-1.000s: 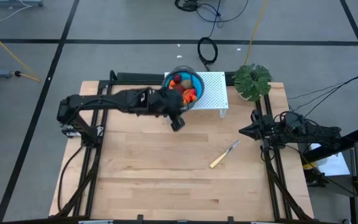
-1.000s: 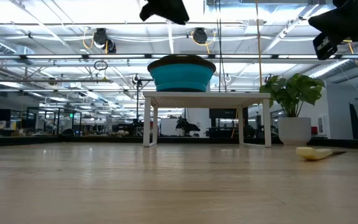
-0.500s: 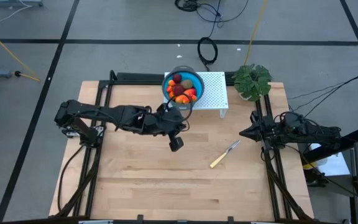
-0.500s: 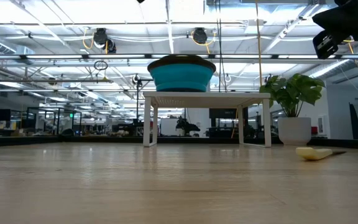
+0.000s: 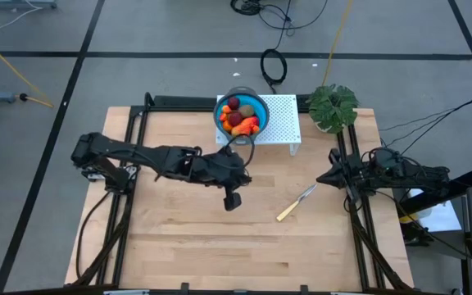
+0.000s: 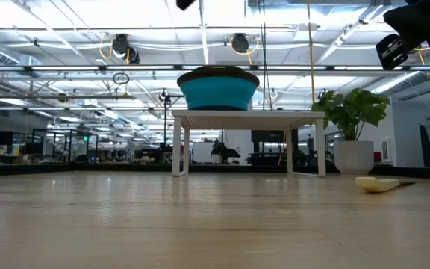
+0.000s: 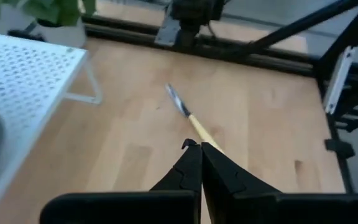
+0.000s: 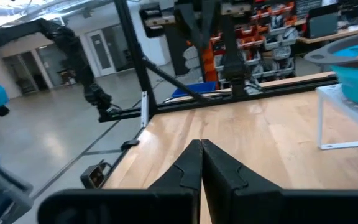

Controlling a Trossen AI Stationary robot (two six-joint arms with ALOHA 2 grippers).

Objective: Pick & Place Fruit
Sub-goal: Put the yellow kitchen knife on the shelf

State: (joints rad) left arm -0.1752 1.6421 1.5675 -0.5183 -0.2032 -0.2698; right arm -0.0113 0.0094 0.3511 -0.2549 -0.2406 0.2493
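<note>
Now both arms hang above the wooden counter (image 5: 187, 238) with nothing in their grasp.
Stretched from nine o'clock toward the centre, the left arm carries its left end effector (image 5: 233, 201) above bare boards, fingers pressed together and empty. The right end effector (image 5: 321, 174) sits at three o'clock, likewise pinched closed and empty. At twelve o'clock, small toy fruits (image 5: 240, 119) fill a round blue bowl (image 5: 260, 105) on a white perforated stand (image 5: 283, 123). A yellow-handled knife (image 5: 296, 203) lies toward four o'clock, a green leafy plant (image 5: 333, 106) at one o'clock.
</note>
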